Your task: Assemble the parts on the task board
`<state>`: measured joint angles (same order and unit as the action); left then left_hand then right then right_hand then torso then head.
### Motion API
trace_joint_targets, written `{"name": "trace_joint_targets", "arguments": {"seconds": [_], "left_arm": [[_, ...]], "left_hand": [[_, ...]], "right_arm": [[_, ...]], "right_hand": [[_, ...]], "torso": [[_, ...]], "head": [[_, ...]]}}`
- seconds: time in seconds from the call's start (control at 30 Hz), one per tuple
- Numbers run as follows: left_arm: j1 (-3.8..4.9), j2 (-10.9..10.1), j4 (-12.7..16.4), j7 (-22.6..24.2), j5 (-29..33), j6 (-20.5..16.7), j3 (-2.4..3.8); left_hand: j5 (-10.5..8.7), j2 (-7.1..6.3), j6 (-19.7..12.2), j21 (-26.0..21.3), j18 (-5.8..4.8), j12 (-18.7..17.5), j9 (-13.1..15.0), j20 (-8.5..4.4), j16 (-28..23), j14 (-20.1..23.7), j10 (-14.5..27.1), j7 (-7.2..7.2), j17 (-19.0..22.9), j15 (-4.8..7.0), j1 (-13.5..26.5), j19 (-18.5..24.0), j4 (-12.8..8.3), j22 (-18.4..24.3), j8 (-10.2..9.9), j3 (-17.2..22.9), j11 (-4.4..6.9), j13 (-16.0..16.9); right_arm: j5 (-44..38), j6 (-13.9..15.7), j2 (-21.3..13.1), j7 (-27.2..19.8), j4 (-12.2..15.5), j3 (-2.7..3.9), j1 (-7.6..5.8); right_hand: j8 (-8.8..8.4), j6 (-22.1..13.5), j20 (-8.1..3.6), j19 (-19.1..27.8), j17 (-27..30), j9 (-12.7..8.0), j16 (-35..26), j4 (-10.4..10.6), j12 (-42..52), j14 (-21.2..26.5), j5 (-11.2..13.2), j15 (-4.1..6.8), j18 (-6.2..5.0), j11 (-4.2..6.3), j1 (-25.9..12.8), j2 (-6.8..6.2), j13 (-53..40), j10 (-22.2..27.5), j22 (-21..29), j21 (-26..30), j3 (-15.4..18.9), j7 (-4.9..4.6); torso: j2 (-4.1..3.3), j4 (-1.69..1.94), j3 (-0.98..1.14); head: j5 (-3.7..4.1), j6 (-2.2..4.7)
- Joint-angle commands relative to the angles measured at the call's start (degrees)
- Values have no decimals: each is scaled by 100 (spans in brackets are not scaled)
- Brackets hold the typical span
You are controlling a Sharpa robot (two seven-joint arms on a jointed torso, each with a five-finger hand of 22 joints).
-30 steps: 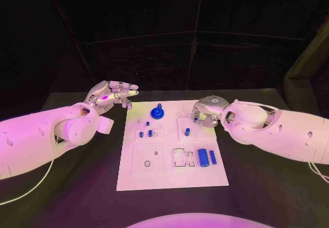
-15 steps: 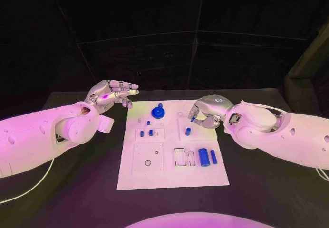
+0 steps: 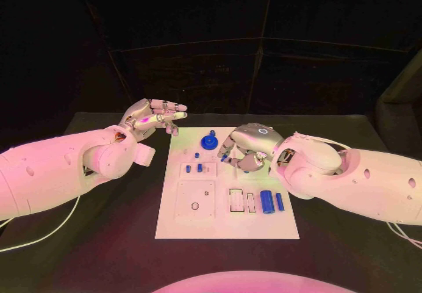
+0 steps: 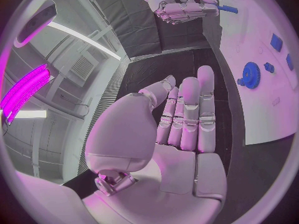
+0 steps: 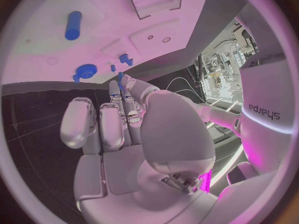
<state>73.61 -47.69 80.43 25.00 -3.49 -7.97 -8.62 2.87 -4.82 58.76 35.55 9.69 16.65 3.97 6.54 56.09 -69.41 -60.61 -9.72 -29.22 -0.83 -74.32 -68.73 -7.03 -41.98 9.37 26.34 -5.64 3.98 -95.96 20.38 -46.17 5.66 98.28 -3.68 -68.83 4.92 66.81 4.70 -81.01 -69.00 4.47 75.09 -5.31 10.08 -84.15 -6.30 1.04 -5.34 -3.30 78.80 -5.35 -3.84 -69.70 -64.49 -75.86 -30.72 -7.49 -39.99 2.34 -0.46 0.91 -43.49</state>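
The task board, a flat white rectangular plate, lies mid-table in the head view. Counted on it there: one blue gear near its far edge, two small blue pegs in a raised block nearer the middle, and two blue cylinders side by side toward its near right corner. The right hand hovers over the board just right of the gear, fingers curled. The right wrist view confirms what the head view shows: a small blue peg pinched at the fingertips. The left hand hangs beyond the board's far left corner; the left wrist view shows its fingers straight, apart, holding nothing.
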Motion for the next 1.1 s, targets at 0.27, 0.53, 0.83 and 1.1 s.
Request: {"name": "trace_joint_targets", "arguments": {"seconds": [0.27, 0.53, 0.83, 1.1], "left_arm": [[9, 32, 18, 69, 45, 71, 6], [10, 60, 24, 78, 45, 87, 6], [10, 68, 22, 82, 46, 95, 6], [10, 65, 14, 76, 46, 98, 6]], "left_hand": [[3, 56, 18, -8, 81, 35, -1, -3, -25, 23, -17, -29, 6, -3, -22, 45, 8, 7, 31, -28, -25, 6], [3, 66, 13, -22, 80, 40, -2, -3, -27, 31, -7, -31, 16, -5, -36, 45, 0, 18, 33, -37, -27, 4], [3, 69, 11, -25, 80, 42, -2, -3, -28, 33, -5, -31, 19, -5, -43, 45, -4, 21, 33, -39, -27, 4], [3, 69, 11, -25, 80, 42, -2, -3, -28, 33, -5, -31, 19, -5, -43, 45, -4, 21, 33, -39, -27, 4]], "right_arm": [[-100, -348, 563, -149, -297, -30, 370], [-207, -546, 808, -141, -465, -45, 576], [-271, -660, 880, -134, -522, -105, 617], [-329, -695, 867, -130, -511, -116, 625]], "right_hand": [[-26, -5, -21, 7, 2, -8, 29, -24, -27, -223, -34, 24, 41, -29, -7, -53, -10, -3, 16, -28, -40, -22], [-32, -11, -20, 10, 6, -10, 27, -29, -32, -222, -43, 22, 40, -33, -9, -57, -9, 2, 22, -25, -42, -26], [-32, -12, -20, 11, 2, -10, 30, -30, -33, -222, -44, 22, 39, -33, -10, -58, -9, 3, 23, -24, -42, -27], [-34, -13, -19, 12, 2, -11, 31, -31, -34, -222, -47, 21, 39, -35, -11, -59, -9, 3, 24, -24, -43, -28]], "torso": [[-7, -7, 0], [-3, -8, 2], [-8, -5, 8], [-6, -13, 8]], "head": [[-148, -82], [-187, -123], [-217, -155], [-230, -182]]}}
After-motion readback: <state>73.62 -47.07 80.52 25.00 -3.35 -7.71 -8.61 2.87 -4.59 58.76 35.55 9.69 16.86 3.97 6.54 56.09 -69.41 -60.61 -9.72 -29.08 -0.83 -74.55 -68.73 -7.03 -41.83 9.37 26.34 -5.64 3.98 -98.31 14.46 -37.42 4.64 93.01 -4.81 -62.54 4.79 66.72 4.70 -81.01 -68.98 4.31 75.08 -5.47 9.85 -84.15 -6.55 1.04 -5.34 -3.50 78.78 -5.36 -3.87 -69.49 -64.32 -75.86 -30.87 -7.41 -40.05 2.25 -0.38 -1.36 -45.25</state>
